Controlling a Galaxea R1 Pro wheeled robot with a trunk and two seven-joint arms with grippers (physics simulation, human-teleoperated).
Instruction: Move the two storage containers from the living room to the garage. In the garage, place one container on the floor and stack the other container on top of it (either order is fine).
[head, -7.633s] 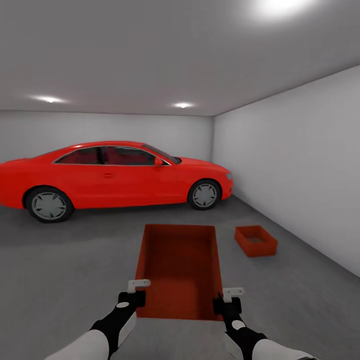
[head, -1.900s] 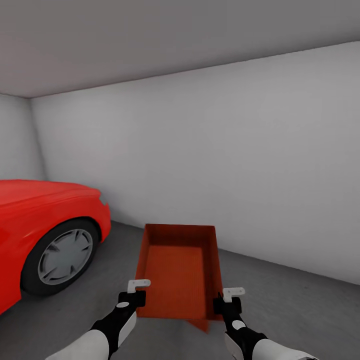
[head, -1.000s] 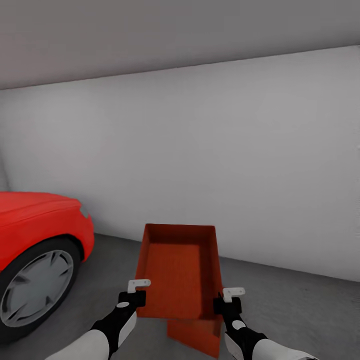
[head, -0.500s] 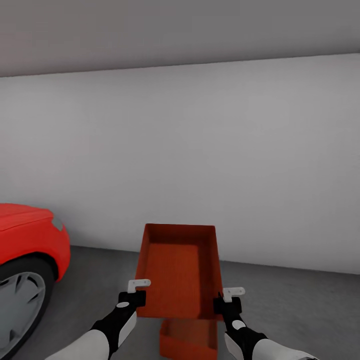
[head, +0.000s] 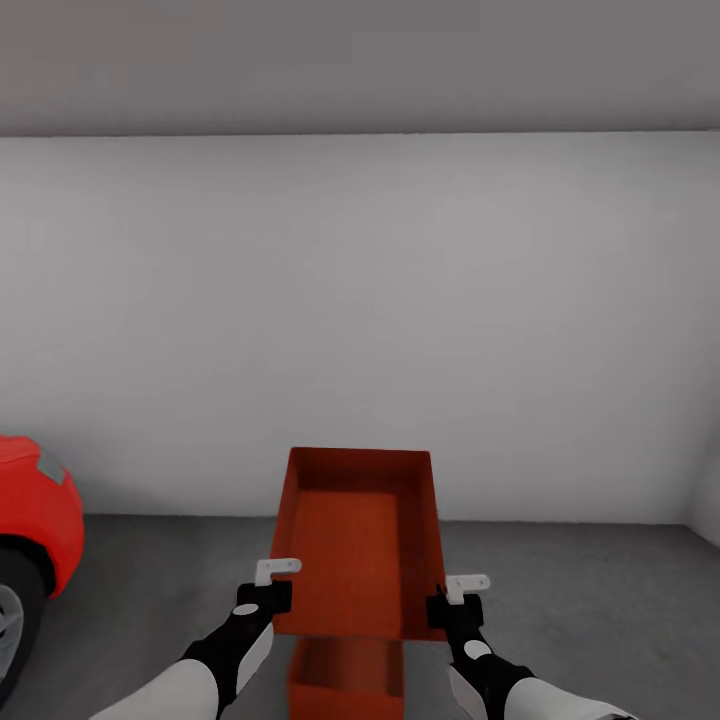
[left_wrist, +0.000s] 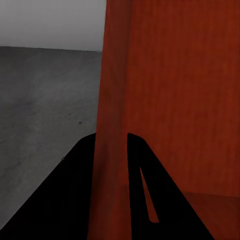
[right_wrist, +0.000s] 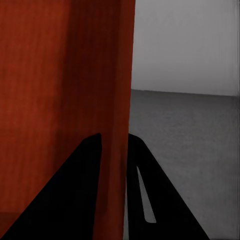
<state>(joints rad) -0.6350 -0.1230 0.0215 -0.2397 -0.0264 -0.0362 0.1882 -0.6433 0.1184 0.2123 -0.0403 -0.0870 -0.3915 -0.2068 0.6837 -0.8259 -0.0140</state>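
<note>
The carried storage container (head: 357, 545) is held level, a side wall clamped by each of the left gripper (head: 268, 592) and right gripper (head: 452, 602), above the second container (head: 345, 684) on the garage floor (head: 590, 600), apparently for stacking.

Lower container (head: 345, 680): we see just its near end; the held container (head: 355, 540) covers part and the head view's bottom edge cuts the rest. Red car (head: 30, 560): only the nose, cut by the left edge. We can't tell if the containers touch.
</note>
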